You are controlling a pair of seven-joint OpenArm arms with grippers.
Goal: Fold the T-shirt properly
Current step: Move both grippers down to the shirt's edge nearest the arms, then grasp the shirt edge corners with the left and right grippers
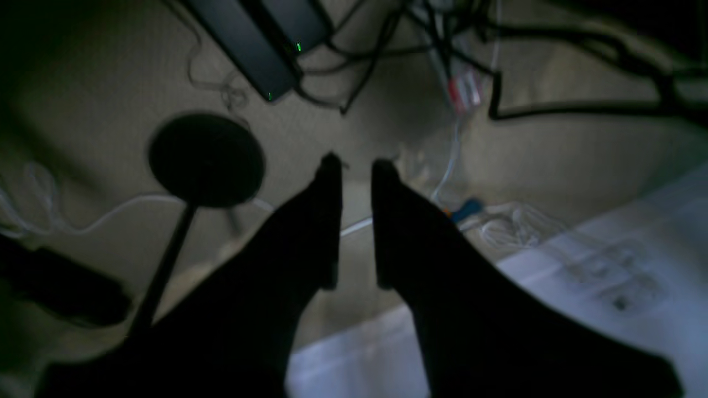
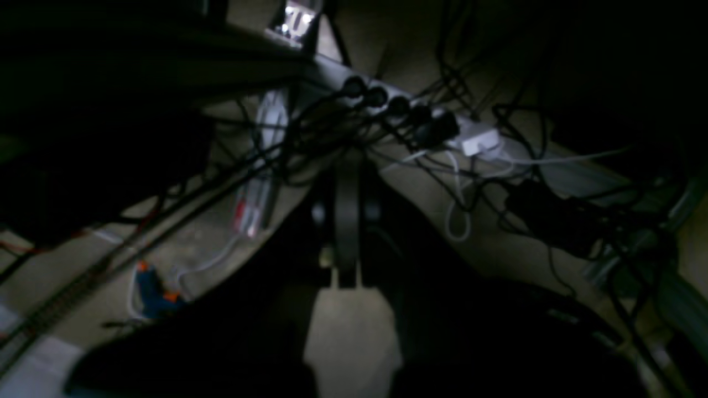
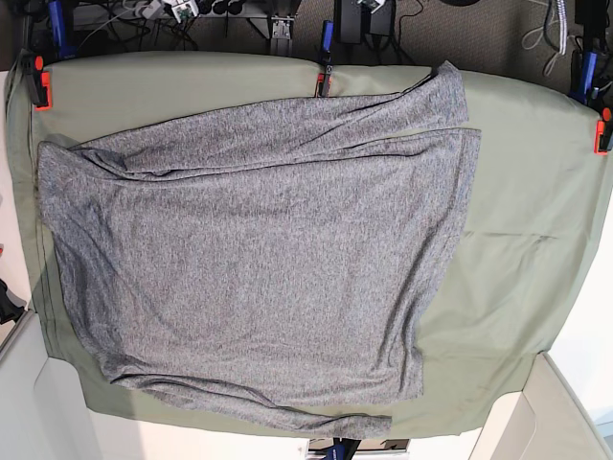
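The T-shirt (image 3: 249, 259), heather-grey, lies spread flat on the olive-green table cloth (image 3: 522, 240) in the base view. One long sleeve (image 3: 412, 101) runs along its far edge toward the top right, and another sleeve (image 3: 316, 417) lies folded along the near edge. Neither arm shows in the base view. My left gripper (image 1: 357, 166) hangs over the floor beside the table, slightly open with nothing between its dark fingers. My right gripper (image 2: 347, 166) is shut and empty, also above the floor. The shirt appears in neither wrist view.
Orange clamps (image 3: 40, 81) (image 3: 603, 129) and a blue clamp (image 3: 326, 43) pin the cloth to the table edges. Below the grippers the floor holds tangled cables, a power strip (image 2: 409, 110), a black round stand base (image 1: 206, 160) and a white panel (image 1: 597, 276).
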